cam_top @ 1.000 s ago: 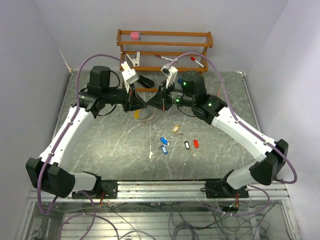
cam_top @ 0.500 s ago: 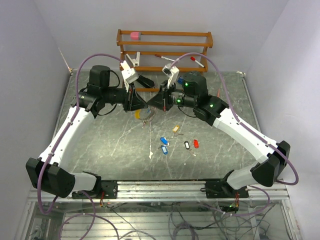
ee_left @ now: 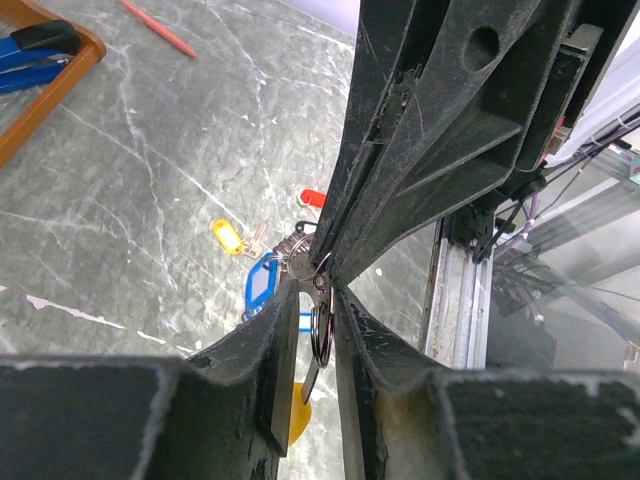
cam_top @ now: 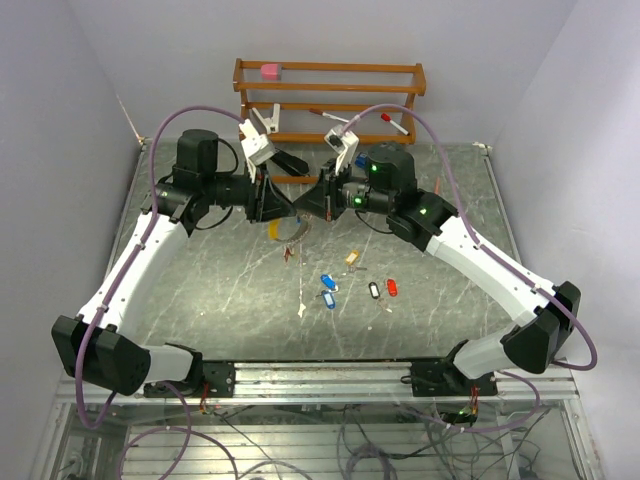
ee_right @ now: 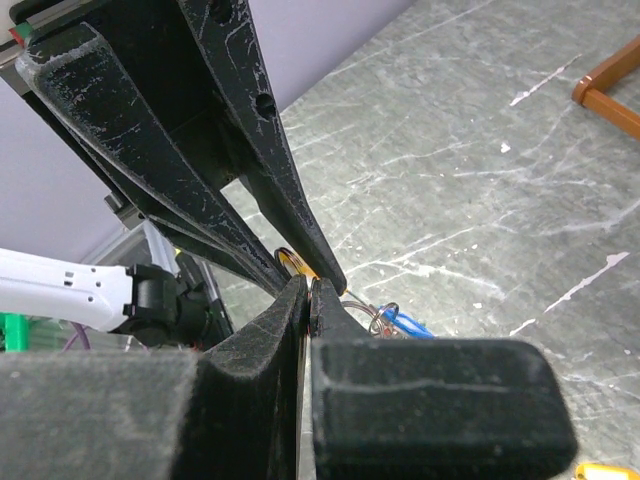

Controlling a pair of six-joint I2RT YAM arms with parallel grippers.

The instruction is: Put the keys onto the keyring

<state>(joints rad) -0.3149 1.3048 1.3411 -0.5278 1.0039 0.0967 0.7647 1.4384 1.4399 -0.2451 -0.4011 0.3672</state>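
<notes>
Top view, grippers: the left gripper and right gripper meet tip to tip above the back middle of the table.
Top view, keyring: the keyring hangs just below that meeting point. It is a thin grey wire loop with a yellow tag at its left side.
Top view, keys: the keys lie loose on the table nearer the bases, well apart from the loop. Their tags are two blue, one tan, one black and one red.
Left wrist, own fingers: opening, with a narrow slot around the loop, which shows edge-on as a thin dark band between them. The yellow tag dangles beneath.
Left wrist, other arm: the right fingers come down from above, pressed together at the same spot, with small metal rings bunched at their tips.
Right wrist, own fingers: closed to a hairline; what they grip cannot be told.
Right wrist, left fingers: they converge onto a gold-edged sliver of ring just beyond.
</notes>
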